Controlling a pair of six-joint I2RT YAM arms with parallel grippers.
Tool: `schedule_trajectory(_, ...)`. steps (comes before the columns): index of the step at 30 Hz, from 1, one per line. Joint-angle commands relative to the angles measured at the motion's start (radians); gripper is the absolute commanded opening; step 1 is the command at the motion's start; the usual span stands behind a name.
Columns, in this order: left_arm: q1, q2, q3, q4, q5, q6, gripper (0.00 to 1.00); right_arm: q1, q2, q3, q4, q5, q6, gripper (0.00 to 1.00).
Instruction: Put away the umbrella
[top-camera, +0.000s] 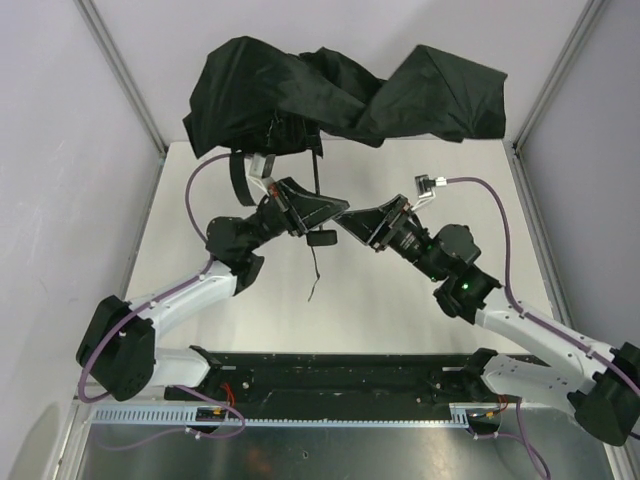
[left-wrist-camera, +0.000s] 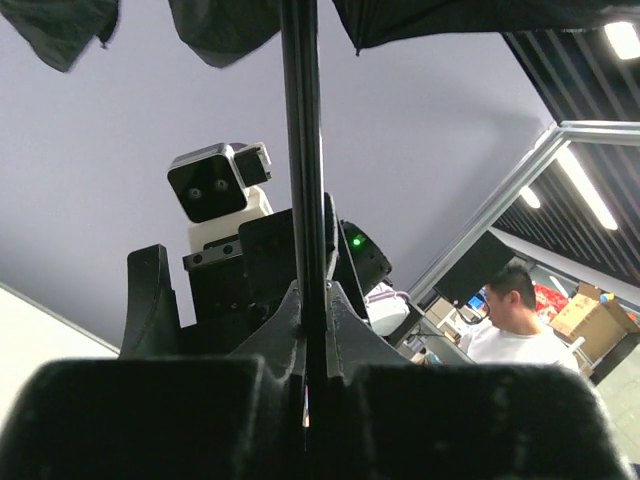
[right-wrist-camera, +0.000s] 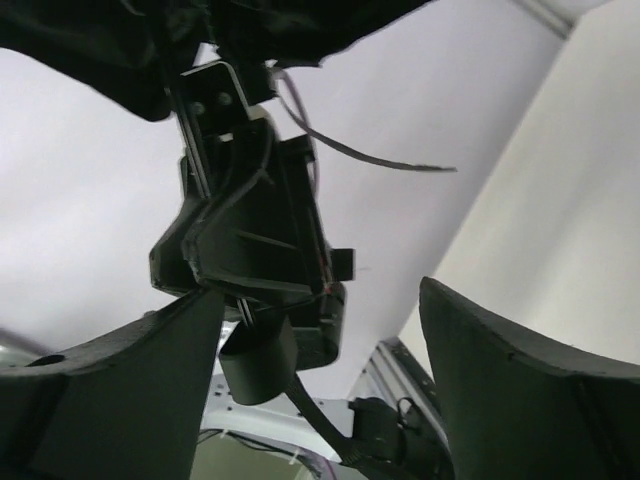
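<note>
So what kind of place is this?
Probably a robotics lab or workshop: grey panels on aluminium framing enclose the table, with a man, cardboard boxes and ceiling strip lights beyond.

Below me I see a white table (top-camera: 400, 300), pale walls (top-camera: 50, 200) and a metal corner post (top-camera: 122, 70). Beyond the frame, a man (left-wrist-camera: 515, 325) in a white shirt is near cardboard boxes (left-wrist-camera: 590, 315) under strip lights (left-wrist-camera: 622, 38).

I see black umbrella (top-camera: 340, 95) upright, mid-air; canopy half collapsed, rumpled, sagging. Thin dark shaft (left-wrist-camera: 303, 150) vertical. Small handle (right-wrist-camera: 258, 368) at bottom, strap (top-camera: 313, 272) dangling below, I think.
</note>
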Motion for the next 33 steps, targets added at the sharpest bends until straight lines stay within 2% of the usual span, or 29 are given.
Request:
schedule_trajectory(1, -0.047, -0.008, -0.024, 0.171, 0.16, -0.04, 0.0, -0.072, 0.055, 0.02, 0.42, 0.051, 0.104, 0.75)
schedule_trajectory(3, -0.056, -0.004, -0.029, 0.171, 0.176, -0.038, 0.0, -0.087, 0.07, 0.022, 0.47, 0.038, 0.097, 0.67)
schedule_trajectory(5, -0.058, -0.01, -0.039, 0.173, 0.178, -0.037, 0.0, -0.127, 0.028, 0.022, 0.406, 0.055, 0.081, 0.66)
schedule_trajectory(10, -0.035, -0.028, -0.056, 0.171, 0.16, -0.04, 0.0, -0.141, -0.14, 0.059, -0.024, 0.266, -0.067, 0.85)
schedule_trajectory(14, -0.008, -0.03, -0.064, 0.141, 0.141, -0.031, 0.0, -0.171, -0.25, 0.043, -0.145, 0.229, -0.112, 0.89)
schedule_trajectory(18, -0.008, -0.003, -0.044, 0.131, 0.153, -0.023, 0.0, -0.183, -0.269, 0.046, -0.1, 0.144, -0.112, 0.9)
schedule_trajectory(23, -0.039, 0.009, -0.048, 0.131, 0.156, -0.012, 0.0, -0.182, -0.101, 0.099, 0.076, 0.024, -0.053, 0.86)
schedule_trajectory(26, -0.058, 0.022, -0.054, 0.126, 0.155, -0.012, 0.0, -0.167, -0.002, 0.116, 0.207, -0.013, -0.001, 0.77)
schedule_trajectory(29, -0.064, 0.03, -0.057, 0.125, 0.154, -0.016, 0.0, -0.118, 0.046, 0.142, 0.224, 0.009, -0.015, 0.74)
schedule_trajectory(33, -0.08, 0.028, -0.05, 0.122, 0.159, -0.011, 0.0, -0.082, 0.078, 0.156, 0.223, 0.064, -0.056, 0.75)
